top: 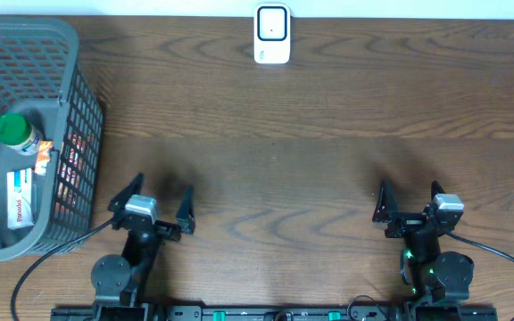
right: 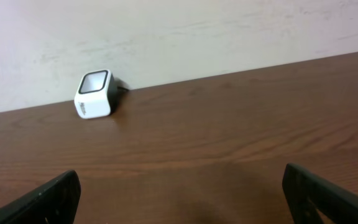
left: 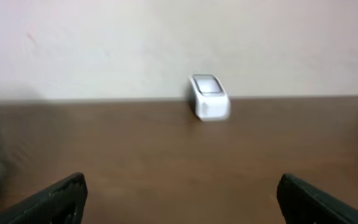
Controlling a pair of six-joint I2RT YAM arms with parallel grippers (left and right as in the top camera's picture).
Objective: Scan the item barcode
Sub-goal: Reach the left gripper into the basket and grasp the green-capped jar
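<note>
A white barcode scanner [top: 272, 34] stands at the table's far edge, its dark window facing up; it also shows in the left wrist view [left: 209, 97] and the right wrist view [right: 94, 94]. Items lie in the grey basket [top: 83, 107] at the left: a green-capped bottle [top: 14, 132] and a white box [top: 20, 196]. My left gripper [top: 154, 198] is open near the front, just right of the basket, nothing between its fingers. My right gripper [top: 410, 198] is open at the front right, also empty.
A pale wall runs behind the scanner. Black cables curve from both grippers out to the sides. Bare wood table [top: 275, 178] lies between the grippers and the scanner.
</note>
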